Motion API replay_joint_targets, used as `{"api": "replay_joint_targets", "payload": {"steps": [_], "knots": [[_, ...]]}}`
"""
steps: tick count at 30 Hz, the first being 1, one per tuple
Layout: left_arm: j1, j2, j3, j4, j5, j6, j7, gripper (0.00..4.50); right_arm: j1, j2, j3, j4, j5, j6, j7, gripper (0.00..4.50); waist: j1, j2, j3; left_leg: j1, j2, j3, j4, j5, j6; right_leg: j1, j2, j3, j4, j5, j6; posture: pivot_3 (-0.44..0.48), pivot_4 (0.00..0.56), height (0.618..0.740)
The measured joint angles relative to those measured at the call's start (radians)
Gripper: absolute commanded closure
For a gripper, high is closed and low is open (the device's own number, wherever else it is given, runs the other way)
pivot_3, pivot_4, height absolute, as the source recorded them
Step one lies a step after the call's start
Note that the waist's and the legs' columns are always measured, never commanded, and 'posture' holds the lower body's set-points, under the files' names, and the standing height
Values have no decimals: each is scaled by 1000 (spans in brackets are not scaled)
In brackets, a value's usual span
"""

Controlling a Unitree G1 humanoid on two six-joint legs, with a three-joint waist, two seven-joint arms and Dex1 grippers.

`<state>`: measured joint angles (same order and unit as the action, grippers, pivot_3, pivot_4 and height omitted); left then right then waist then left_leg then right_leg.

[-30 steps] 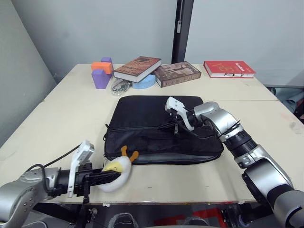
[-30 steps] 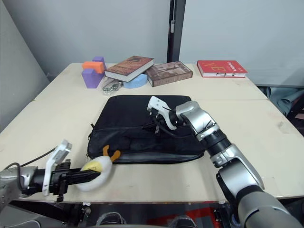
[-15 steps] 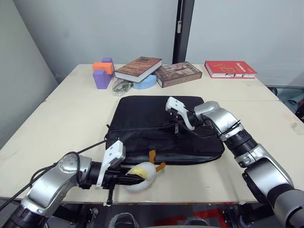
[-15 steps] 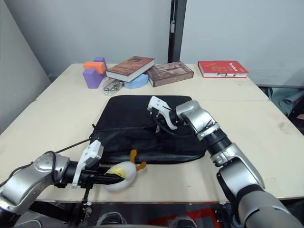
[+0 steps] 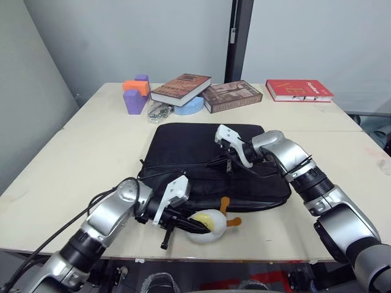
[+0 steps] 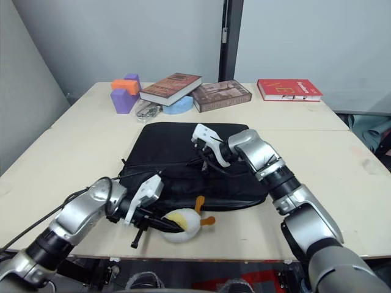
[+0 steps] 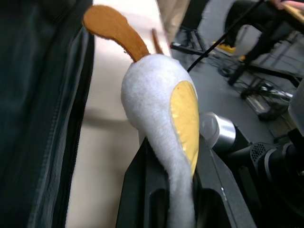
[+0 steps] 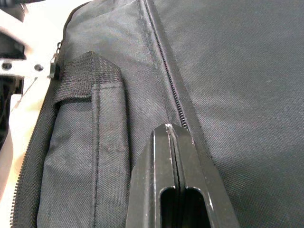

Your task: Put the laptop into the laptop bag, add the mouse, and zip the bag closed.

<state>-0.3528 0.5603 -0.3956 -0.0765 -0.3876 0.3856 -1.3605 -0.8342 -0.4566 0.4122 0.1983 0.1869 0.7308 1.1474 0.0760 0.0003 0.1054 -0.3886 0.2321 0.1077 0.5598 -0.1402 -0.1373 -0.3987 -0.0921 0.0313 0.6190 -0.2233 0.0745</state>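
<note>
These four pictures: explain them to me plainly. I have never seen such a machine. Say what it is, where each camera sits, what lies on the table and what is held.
This is a humanoid robot with two metal arms, each ending in a two-fingered gripper. The two wide pictures come from cameras in its head, looking down over the table. The other two come from cameras on its wrists, looking along the jaws.

On the table lie a black laptop bag, three books, purple and orange blocks and a blue object beside them.

The left gripper has its jaws shut on a white-and-yellow plush toy with orange feet, at the bag's near edge. The right gripper rests on top of the bag, jaws shut with nothing visible between them, next to the zipper line.
</note>
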Motion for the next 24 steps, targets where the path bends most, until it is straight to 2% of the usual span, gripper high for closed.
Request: {"api": "replay_joint_targets", "payload": {"steps": [6,12,24], "knots": [[-69,-69,-36,125,45,-69,-40,4489,7,-5,-2,-11,0,10,-8,4500,6,0,0,2,0,2,0,0,0,1,0,1,1,0,0,0,150,740],[-128,-115,-49,177,67,-101,-73,4489,7,-5,-2,-11,0,10,-11,4500,8,0,0,4,0,4,-1,0,0,1,0,3,1,0,0,0,150,740],[-166,-155,-46,167,28,12,-95,4489,4,-4,-2,-5,0,10,-8,4500,9,0,0,4,0,5,-2,0,0,0,0,4,1,0,0,0,150,740]]}}
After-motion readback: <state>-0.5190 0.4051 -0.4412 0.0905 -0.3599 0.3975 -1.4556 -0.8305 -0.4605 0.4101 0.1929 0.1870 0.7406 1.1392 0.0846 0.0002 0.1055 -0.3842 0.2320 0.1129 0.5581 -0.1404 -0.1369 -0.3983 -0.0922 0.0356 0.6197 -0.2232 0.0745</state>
